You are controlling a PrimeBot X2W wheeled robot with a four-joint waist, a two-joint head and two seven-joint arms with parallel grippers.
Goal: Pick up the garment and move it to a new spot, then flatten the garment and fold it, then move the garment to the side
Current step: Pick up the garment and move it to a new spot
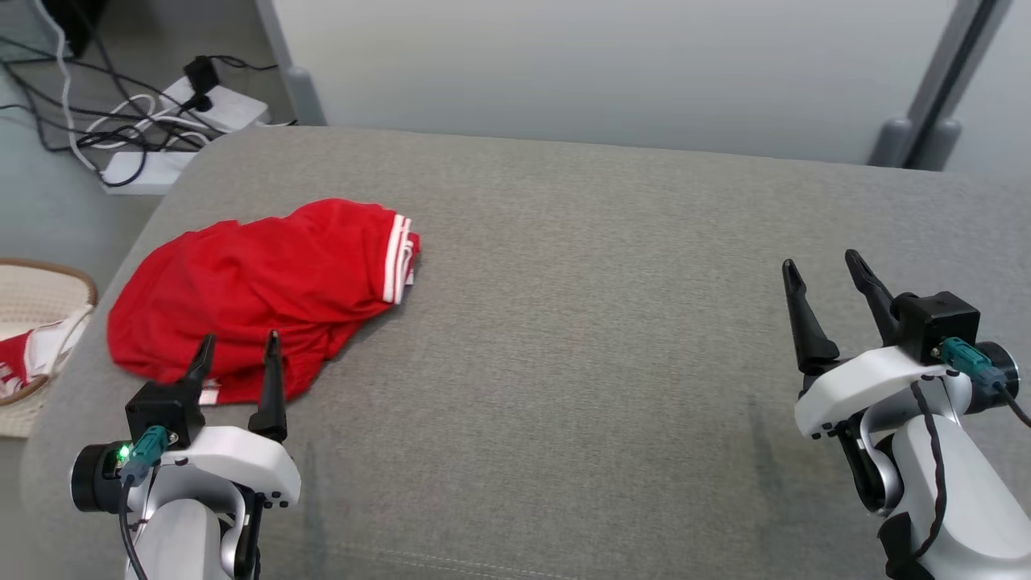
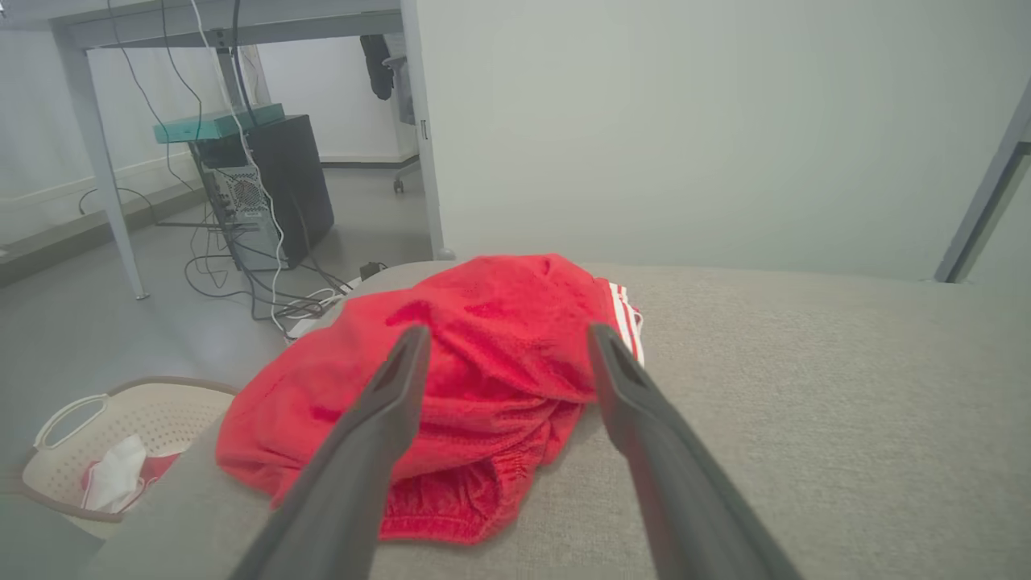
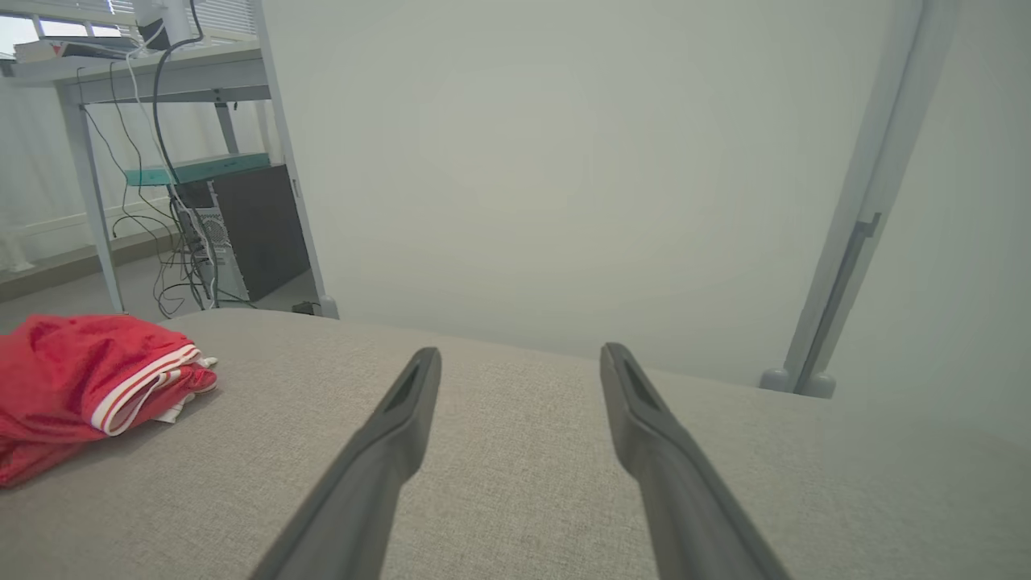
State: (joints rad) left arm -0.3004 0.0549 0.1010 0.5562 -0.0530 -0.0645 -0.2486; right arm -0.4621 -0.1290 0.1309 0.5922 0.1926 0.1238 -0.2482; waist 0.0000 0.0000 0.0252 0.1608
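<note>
The garment [image 1: 258,290] is a pair of red mesh shorts with white stripes along one hem, lying crumpled on the left part of the grey cushioned surface [image 1: 612,322]. My left gripper [image 1: 239,353] hovers open just short of its near edge, fingers pointing at the cloth and holding nothing. In the left wrist view the garment [image 2: 483,362] lies right ahead between my two fingers [image 2: 378,419]. At the right of the surface my right gripper [image 1: 823,274] stands open and empty, far from the cloth. In the right wrist view the garment [image 3: 89,379] lies at the left edge.
A pale woven basket [image 1: 36,322] with red and white cloth inside stands on the floor left of the surface. Cables and a power strip [image 1: 161,121] lie on the floor beyond the far left corner. A grey wall panel [image 1: 612,64] rises behind the surface.
</note>
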